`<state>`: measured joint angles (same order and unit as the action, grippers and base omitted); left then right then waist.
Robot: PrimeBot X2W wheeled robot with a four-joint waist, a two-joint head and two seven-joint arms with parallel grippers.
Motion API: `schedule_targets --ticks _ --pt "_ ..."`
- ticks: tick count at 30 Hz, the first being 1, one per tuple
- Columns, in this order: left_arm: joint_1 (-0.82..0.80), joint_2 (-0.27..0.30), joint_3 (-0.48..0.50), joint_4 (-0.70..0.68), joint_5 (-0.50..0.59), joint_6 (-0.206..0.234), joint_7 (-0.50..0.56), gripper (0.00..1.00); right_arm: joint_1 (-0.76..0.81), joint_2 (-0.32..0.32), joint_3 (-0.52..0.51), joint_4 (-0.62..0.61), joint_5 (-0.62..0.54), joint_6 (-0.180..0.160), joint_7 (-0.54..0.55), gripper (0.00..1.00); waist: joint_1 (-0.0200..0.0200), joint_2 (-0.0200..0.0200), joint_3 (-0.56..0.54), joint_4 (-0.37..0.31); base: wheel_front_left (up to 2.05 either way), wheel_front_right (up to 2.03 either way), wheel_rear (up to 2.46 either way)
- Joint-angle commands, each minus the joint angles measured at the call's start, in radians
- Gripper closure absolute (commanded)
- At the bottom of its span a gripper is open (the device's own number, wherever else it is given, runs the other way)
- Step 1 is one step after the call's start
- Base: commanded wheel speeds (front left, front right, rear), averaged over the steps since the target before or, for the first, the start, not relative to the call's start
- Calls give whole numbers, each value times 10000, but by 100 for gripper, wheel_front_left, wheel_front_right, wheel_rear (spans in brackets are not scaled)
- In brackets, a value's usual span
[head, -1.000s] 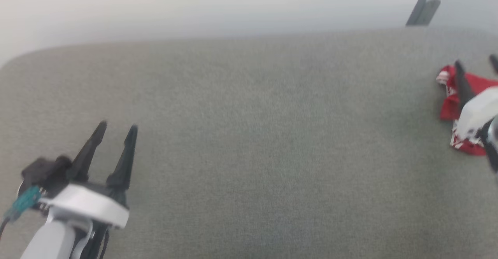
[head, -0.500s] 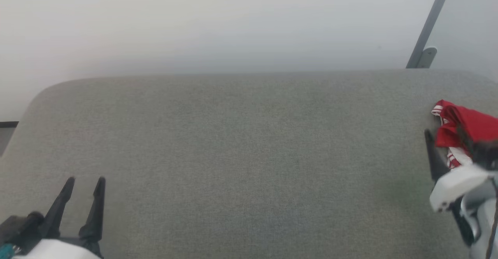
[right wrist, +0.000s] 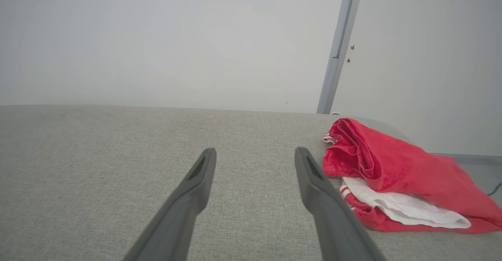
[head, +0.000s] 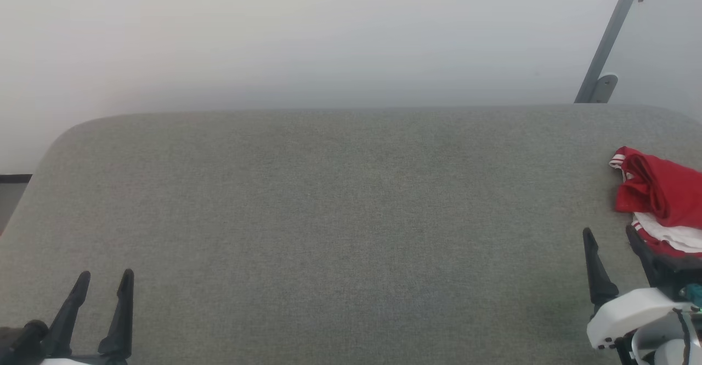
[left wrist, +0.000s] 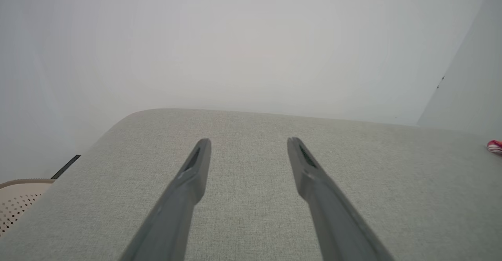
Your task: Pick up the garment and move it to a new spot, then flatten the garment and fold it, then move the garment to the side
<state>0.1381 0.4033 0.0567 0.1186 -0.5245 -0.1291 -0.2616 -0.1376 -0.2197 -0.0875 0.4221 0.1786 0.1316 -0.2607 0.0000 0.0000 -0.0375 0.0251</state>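
At the right edge of the table (head: pixel 351 217) the garment (head: pixel 658 189) lies just right of the right gripper (head: pixel 609 233), jaws spread, empty; left gripper (head: pixel 107 273), also spread, is well apart.

It looks like a bare test lab: a grey cloth-covered table (head: pixel 351 217) before a plain white wall (head: pixel 329 36), a metal post (head: pixel 610 36) behind its right corner, a perforated basket (left wrist: pixel 17 202) beside its left end.

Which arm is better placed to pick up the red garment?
Probably the right. The right claw, open, sits close beside the garment at the right end of the table; the left claw, also open, is at the far left end.
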Motion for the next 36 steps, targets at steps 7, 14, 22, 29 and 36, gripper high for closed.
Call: schedule_targets --ticks 7,14,22,29,36 --pt "124 -139 138 -51 149 -14 -34 0 594 337 -224 -506 -131 -19 -47 0 0 0 6 -44 0 0 0" --pt "141 -146 149 -82 153 -14 -34 0 799 492 -269 -639 -167 -19 -48 0 0 0 21 -72 0 0 0" --pt "114 -137 53 -129 91 -14 -34 0 818 517 -215 -708 -238 -19 -48 0 0 0 72 -98 0 0 0" --pt "70 -135 27 -155 139 -14 -34 0 812 551 -183 -868 -289 -19 -48 0 0 0 82 -93 0 0 0" --pt "89 -181 34 -200 60 -14 -34 0 875 625 -108 -990 -389 -19 -48 0 0 0 79 -60 0 0 0"
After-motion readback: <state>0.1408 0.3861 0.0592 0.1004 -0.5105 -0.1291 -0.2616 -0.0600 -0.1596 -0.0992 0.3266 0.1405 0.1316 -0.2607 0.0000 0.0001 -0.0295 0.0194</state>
